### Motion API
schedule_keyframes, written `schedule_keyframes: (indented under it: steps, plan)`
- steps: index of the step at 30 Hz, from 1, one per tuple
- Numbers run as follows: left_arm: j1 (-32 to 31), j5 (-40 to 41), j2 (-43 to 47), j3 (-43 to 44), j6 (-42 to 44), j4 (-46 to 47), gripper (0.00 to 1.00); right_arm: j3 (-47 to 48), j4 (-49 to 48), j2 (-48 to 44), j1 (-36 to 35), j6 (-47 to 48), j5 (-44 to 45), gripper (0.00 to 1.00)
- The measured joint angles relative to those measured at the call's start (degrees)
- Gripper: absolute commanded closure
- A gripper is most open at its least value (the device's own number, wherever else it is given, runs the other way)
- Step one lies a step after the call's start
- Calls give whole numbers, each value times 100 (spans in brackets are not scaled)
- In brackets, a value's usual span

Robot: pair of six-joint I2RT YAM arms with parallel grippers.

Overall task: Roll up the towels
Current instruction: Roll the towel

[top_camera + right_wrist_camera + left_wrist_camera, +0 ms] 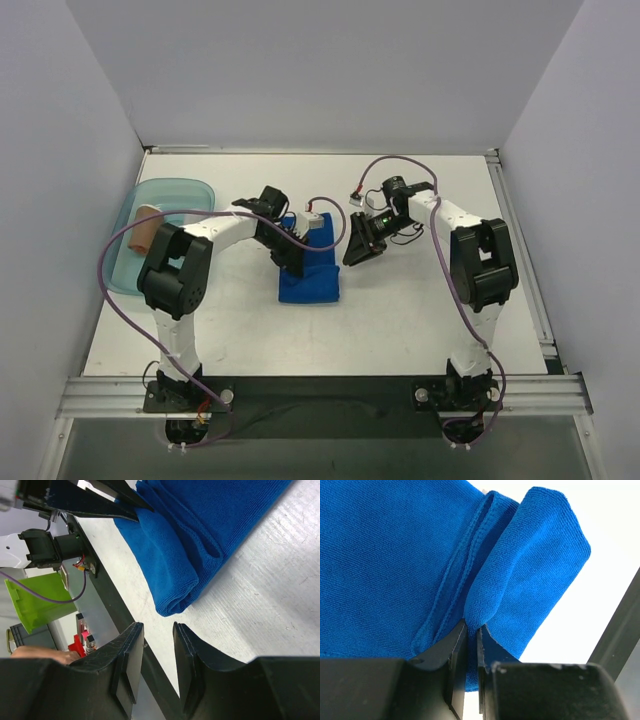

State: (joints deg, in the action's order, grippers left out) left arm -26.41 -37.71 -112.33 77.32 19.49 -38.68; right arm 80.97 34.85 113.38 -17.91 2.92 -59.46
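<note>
Top view: blue towel (312, 282) lies mid-desk (420, 330), between the two arms, only its near end folded over. left claw (292, 255) is down on the towel's far left part. right claw (360, 248) hangs just right of the middle of the towel's right edge; can't tell contact from here. Teal bin (190, 186) sits at the desk's far left, with a tan towel (146, 228) in it.

Left wrist: left claw (471, 630) is clenched on a raised fold of the blue towel (395, 555), jaws nearly together with cloth pinched between. The fold stands thick and rounded, with a stitched hem just left of it. The rest of the cloth spreads left. Bare desk (600, 580) shows on the right.

Right wrist: right claw (157, 630) is released, jaws apart, nothing between them. Blue towel (200, 530) lies beyond the tips in stacked layers, its rounded folded end toward the claw but apart from it. The left claw's black fingers (110, 500) meet the towel at top left.
</note>
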Motion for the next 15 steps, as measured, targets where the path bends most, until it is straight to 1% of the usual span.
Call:
schedule_keyframes:
  steps: [4,6,9,12,15]
  plan:
    - [11,0,57,-116,-74,7,84,0,0,-87,0,2,-2,69]
    - [17,0,136,-168,-101,7,82,0,0,-111,-2,2,-2,69]
    - [26,-2,326,-210,-125,-13,73,0,0,-122,-2,2,-2,69]
    - [26,-2,546,-210,-136,-20,73,-15,2,-125,-2,4,-2,69]
    - [28,-4,708,-238,-136,-20,76,-39,2,-127,-9,7,0,69]
